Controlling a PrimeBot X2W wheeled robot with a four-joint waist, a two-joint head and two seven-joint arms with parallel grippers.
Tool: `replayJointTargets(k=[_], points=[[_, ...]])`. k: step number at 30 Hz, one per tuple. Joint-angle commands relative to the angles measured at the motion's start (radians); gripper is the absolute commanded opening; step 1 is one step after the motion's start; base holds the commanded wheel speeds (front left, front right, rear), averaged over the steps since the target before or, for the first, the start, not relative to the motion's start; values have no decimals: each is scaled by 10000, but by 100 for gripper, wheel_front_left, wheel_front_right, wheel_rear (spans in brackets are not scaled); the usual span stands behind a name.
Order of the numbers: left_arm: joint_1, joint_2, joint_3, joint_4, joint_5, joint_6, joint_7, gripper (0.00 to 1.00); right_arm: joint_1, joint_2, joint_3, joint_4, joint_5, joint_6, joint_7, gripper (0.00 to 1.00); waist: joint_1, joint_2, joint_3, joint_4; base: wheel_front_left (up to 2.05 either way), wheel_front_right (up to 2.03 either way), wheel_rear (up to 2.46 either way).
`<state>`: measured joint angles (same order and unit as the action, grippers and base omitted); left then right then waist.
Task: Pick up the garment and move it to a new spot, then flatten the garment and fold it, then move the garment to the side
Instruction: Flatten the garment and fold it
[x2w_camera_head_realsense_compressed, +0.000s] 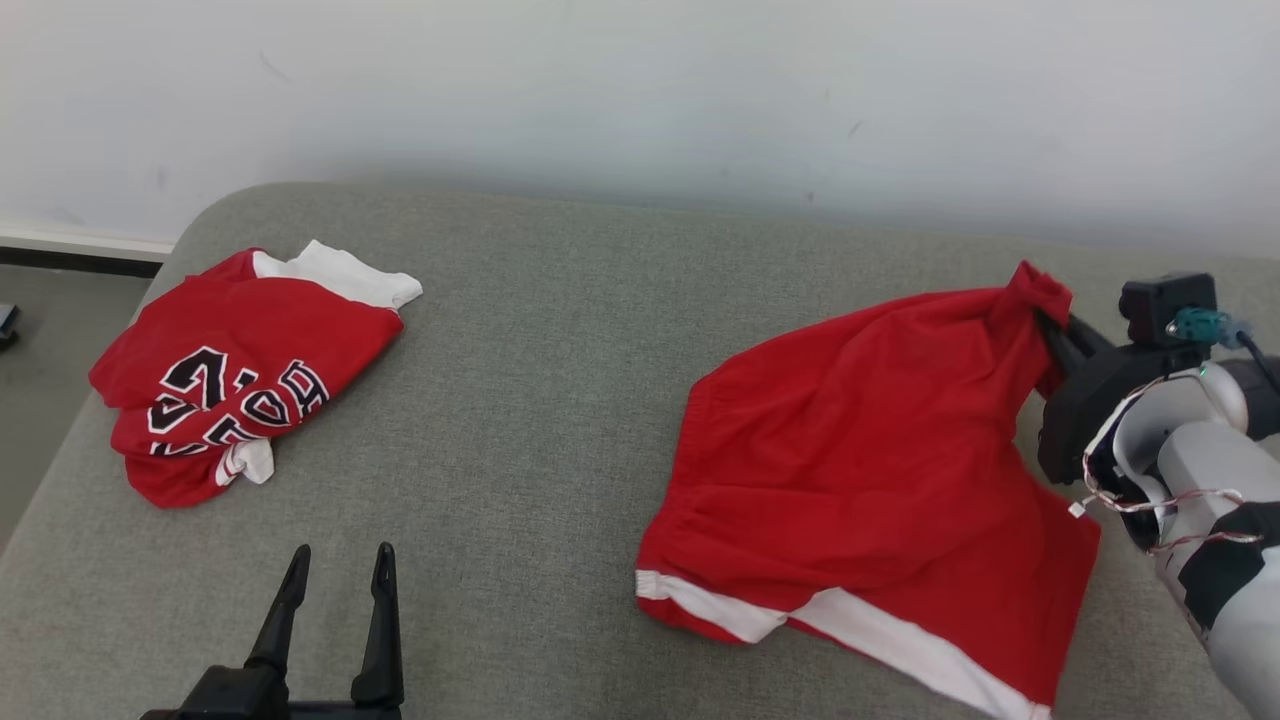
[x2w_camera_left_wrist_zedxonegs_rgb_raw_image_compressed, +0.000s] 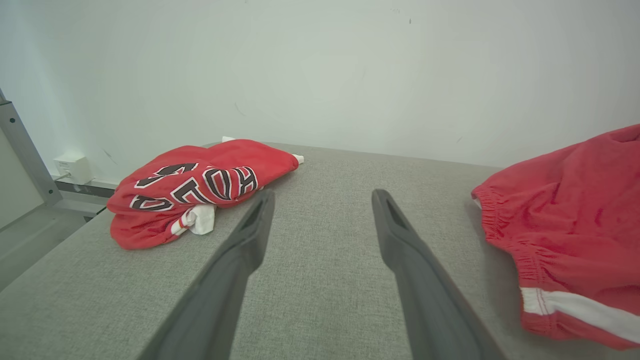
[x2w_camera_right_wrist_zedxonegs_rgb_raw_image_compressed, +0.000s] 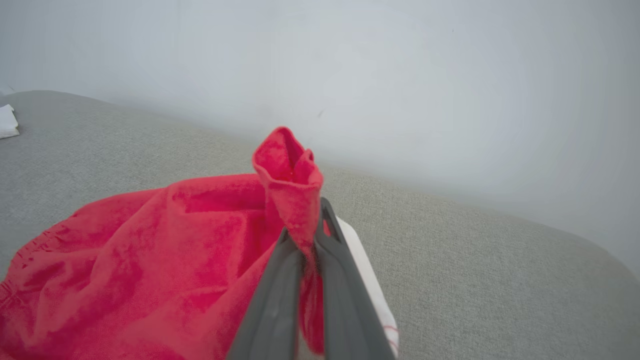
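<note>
Barely started: right gripper (x2w_camera_right_wrist_zedxonegs_rgb_raw_image_compressed: 306, 225) clamped on a bunched corner of the red white-trimmed cloth shorts (x2w_camera_head_realsense_compressed: 860, 470); left gripper (x2w_camera_head_realsense_compressed: 340, 560) wide open, empty. Moving, flattening, folding all remain.

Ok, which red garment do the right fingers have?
The plain shorts with white hem stripe, pinched at a raised corner by the right gripper. The lettered jersey lies loose, far left.

On the padded surface (x2w_camera_head_realsense_compressed: 540, 400) the shorts (x2w_camera_head_realsense_compressed: 870, 450) lie right, the jersey (x2w_camera_head_realsense_compressed: 240, 380) far left, well apart.
</note>
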<state>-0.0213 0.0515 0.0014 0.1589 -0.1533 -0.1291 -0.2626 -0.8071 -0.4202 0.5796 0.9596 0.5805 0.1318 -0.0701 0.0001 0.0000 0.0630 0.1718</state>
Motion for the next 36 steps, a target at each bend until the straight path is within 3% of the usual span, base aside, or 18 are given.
replayJointTargets(k=[1,2,3,4,14,21,26,30,36], points=[[-99,-9,-34,36,32,-4,-34,100,-250,-29,59,267,-92,-22,-224,0,-1,0,35,52,0,0,0],[-105,-10,-47,36,23,-5,-34,100,-334,32,123,416,-90,-22,-259,0,-1,0,50,66,0,0,0],[-109,-11,-55,38,5,-6,-34,100,-385,113,217,595,-46,-22,-192,37,-1,0,58,71,0,0,0],[-103,-11,-52,45,-7,-6,-34,100,-410,192,325,750,-15,-22,-89,100,-1,0,56,64,0,0,0],[104,-13,68,10,92,-9,-34,100,-228,428,699,1195,296,-22,-1231,100,-1,0,-156,-424,0,0,0],[198,-9,171,-59,193,-10,-34,100,280,240,398,388,499,-22,-1940,100,-1,0,-376,-984,0,0,0],[316,27,258,-153,256,-9,-34,100,1534,11,-1089,-1698,-256,-22,-1955,100,-1,0,-564,-1383,0,0,0],[405,69,342,-188,269,1,-34,100,3364,360,-2871,-3834,-1348,-22,-1947,100,-1,0,-615,-1642,0,0,0],[423,116,342,-161,258,1,-34,100,5315,1028,-4249,-5903,-2375,-22,-1944,100,-1,0,-661,-1827,0,0,0]])
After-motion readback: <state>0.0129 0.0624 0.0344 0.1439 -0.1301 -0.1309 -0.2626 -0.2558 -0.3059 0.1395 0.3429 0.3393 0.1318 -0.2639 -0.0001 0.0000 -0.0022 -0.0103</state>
